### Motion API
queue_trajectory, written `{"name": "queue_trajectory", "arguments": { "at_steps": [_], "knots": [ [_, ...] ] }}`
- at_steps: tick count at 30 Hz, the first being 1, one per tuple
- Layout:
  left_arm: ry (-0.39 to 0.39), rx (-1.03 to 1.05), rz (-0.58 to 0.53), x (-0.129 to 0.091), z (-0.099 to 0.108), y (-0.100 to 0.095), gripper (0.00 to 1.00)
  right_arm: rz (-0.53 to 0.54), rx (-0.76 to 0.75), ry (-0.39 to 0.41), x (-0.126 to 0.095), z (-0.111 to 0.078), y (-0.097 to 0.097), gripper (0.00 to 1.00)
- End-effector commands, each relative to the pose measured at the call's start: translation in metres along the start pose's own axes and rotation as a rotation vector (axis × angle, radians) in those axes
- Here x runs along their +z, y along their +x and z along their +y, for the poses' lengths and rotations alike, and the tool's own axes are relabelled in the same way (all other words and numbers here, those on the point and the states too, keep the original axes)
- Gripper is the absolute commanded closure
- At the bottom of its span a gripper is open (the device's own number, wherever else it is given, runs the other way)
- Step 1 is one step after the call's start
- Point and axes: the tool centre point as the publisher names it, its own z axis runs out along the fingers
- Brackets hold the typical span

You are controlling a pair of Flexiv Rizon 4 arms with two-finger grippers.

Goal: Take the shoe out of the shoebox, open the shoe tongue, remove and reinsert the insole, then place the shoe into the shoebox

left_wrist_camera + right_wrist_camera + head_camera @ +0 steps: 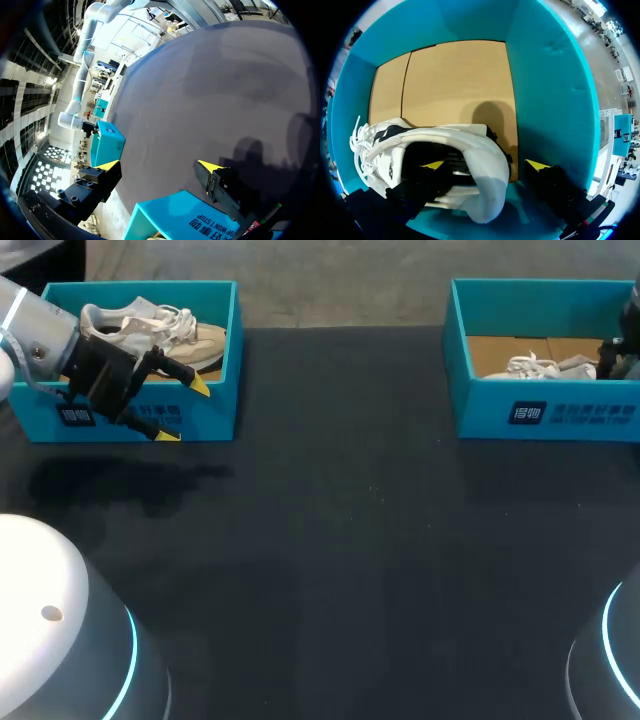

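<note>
A beige and white shoe [160,330] lies in the teal shoebox [200,410] at the far left. My left gripper [184,411] hangs open over that box's front wall, holding nothing; in its own wrist view the left gripper [159,165] stands above the box's corner [185,215]. A white shoe [530,367] lies in the right teal shoebox [540,410], where my right arm [625,345] reaches in. My right gripper [486,164] is open. One finger is inside the white shoe's [470,150] opening, the other outside its heel, near the box wall [545,90].
The two boxes stand at the table's far edge, wide apart. The dark tabletop [340,540] stretches between and in front of them. The cardboard floor [455,85] of the right box shows ahead of the shoe.
</note>
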Motion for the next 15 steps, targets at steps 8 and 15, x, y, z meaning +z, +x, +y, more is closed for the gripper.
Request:
{"name": "queue_trajectory", "arguments": {
  "at_steps": [8,15],
  "knots": [
    [-0.003,0.000,0.003,0.000,-0.001,0.000,0.00,-0.011,-0.006,-0.036,-0.030,-0.010,0.010,0.00],
    [-0.003,0.000,0.003,0.000,-0.001,0.000,0.00,-0.026,-0.002,-0.036,-0.044,-0.010,0.016,0.00]
  ]
}}
